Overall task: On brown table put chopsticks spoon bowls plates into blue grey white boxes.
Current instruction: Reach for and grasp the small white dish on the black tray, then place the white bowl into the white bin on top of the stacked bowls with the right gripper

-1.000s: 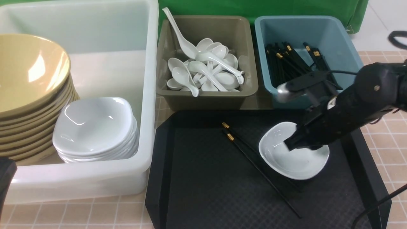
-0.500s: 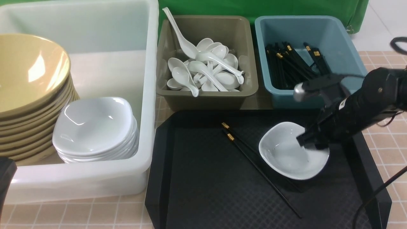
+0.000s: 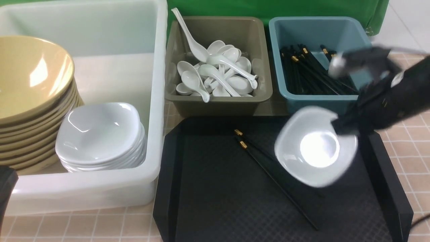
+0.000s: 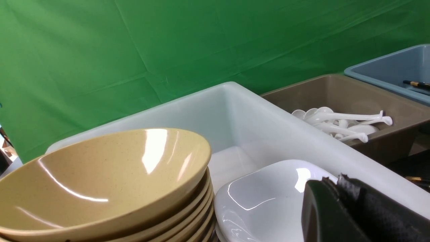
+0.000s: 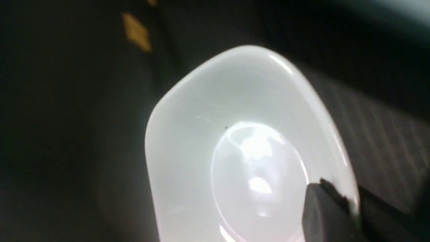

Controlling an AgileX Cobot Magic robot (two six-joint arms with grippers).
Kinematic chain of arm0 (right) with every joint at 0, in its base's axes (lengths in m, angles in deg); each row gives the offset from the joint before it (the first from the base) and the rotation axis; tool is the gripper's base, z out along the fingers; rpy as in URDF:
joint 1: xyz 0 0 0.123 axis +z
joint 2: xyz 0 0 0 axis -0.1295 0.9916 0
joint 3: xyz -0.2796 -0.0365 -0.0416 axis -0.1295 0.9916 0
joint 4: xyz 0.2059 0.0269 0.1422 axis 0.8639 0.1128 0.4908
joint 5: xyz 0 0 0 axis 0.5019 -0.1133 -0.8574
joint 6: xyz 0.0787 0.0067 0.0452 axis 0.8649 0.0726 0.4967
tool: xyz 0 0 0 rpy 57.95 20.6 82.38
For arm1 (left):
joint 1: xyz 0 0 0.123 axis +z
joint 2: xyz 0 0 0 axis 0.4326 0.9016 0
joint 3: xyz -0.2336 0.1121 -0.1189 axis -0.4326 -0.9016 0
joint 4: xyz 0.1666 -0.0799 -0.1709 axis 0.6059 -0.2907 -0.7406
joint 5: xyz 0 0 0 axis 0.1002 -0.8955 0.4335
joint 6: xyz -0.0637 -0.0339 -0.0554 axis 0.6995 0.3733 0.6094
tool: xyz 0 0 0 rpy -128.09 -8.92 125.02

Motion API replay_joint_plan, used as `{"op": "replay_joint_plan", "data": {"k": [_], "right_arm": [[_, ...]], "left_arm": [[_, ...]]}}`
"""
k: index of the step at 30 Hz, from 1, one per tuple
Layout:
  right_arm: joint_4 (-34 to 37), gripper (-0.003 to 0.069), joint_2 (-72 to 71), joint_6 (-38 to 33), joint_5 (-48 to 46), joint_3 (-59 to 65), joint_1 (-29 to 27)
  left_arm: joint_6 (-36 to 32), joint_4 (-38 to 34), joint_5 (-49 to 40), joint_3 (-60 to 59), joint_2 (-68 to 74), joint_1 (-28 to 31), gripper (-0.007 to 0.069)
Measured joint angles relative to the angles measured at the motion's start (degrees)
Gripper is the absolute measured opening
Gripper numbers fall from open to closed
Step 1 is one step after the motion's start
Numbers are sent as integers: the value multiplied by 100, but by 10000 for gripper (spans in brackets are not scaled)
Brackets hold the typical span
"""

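My right gripper (image 3: 339, 126) is shut on the rim of a small white plate (image 3: 315, 148) and holds it tilted above the black tray (image 3: 208, 201). In the right wrist view the plate (image 5: 242, 141) fills the picture, its edge pinched between the jaws of the right gripper (image 5: 349, 205). Two black chopsticks (image 3: 268, 168) lie on the tray beside it. My left gripper (image 4: 332, 183) is shut and empty, raised beside the white box (image 3: 100, 191), which holds stacked tan bowls (image 3: 33, 84) and white plates (image 3: 100, 134).
Behind the tray stand the grey box (image 3: 218, 104) with several white spoons (image 3: 218, 74) and the blue box (image 3: 302, 102) with several chopsticks (image 3: 309, 70). The brown table (image 3: 410, 148) shows to the right of the tray. A green cloth hangs at the back.
The right gripper closed on the plate's far-right rim and lifted it off the tray, tilting it up. The left arm has not moved.
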Motion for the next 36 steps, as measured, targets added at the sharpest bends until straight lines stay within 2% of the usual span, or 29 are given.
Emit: {"op": "replay_joint_plan", "data": {"k": [4,7,11,15,20,22,26,27,29,30,31,33,35,36], "right_arm": [[1758,76,-330,-981,243,-439,357],[2974,76,-213,-1856,814,-669,983],[4477,76,562,-3239,1903,-961,2106],[4948,76,1600,-4188,2543,-1546,2862],[5144,100,2680,-4355,2876,-2334,3241],[5154,148,2846,-4309,2850,-2443,3250],[4816,311,2737,-4196,2453,-2456,3149],[4773,319,2719,-4181,2421,-2456,3141],[4014,405,2328,-3789,1899,-2463,2981],[3769,421,2166,-3562,1770,-2470,2906],[3079,438,1906,-3141,1467,-2485,2782],[2398,447,1649,-2654,1199,-2509,2642],[747,454,1162,-1380,408,-2529,2293],[417,454,1076,-1039,210,-2521,2196]], "left_arm": [[0,0,0,0,0,0,7],[0,0,0,0,0,0,7],[0,0,0,0,0,0,7],[0,0,-12,0,0,0,7],[0,0,-24,0,0,0,7],[0,0,-34,0,0,0,7],[0,0,-48,0,0,0,7],[0,0,-48,0,0,0,7],[0,0,-53,0,0,0,7],[0,0,-53,0,0,0,7],[0,0,-53,0,0,0,7],[0,0,-53,0,0,0,7],[0,0,-48,0,0,0,7],[0,0,-43,0,0,0,7]]}}
